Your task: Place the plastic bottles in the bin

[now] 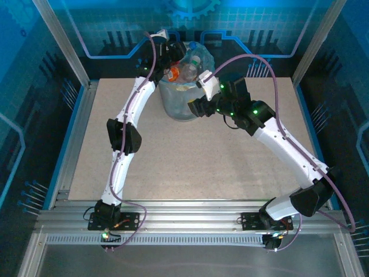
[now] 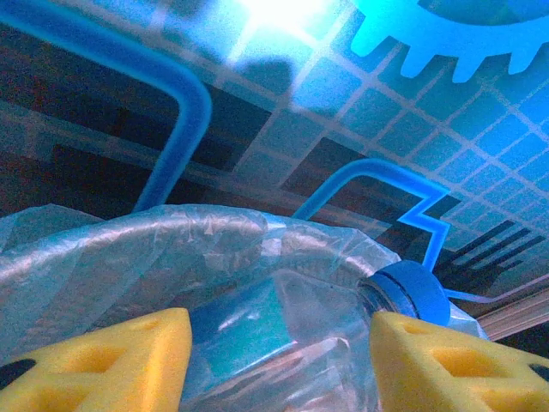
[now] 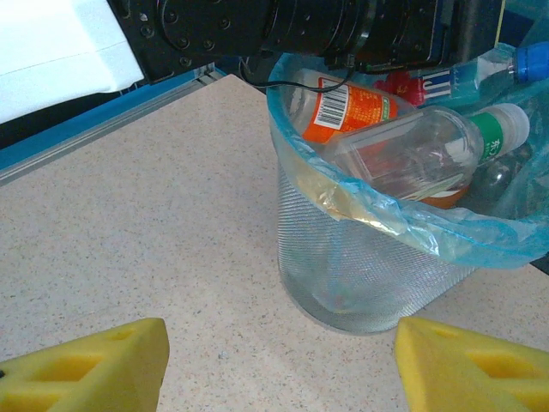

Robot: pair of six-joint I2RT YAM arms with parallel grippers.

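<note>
The bin stands at the back middle of the table, its light-blue bag rim crinkled over the edge. Several plastic bottles are piled inside: an orange-labelled one, a clear one with a green band and white cap, and a blue-capped one. My left gripper hangs open over the bin's far left rim. A clear bottle with a blue cap lies between and beyond its yellow fingers. My right gripper is open, high beside the bin's right rim, holding nothing.
Bare speckled tabletop spreads in front of and to the left of the bin. The left arm's black wrist reaches over the bin's far side. Metal frame posts and blue patterned walls close in the table's back and sides.
</note>
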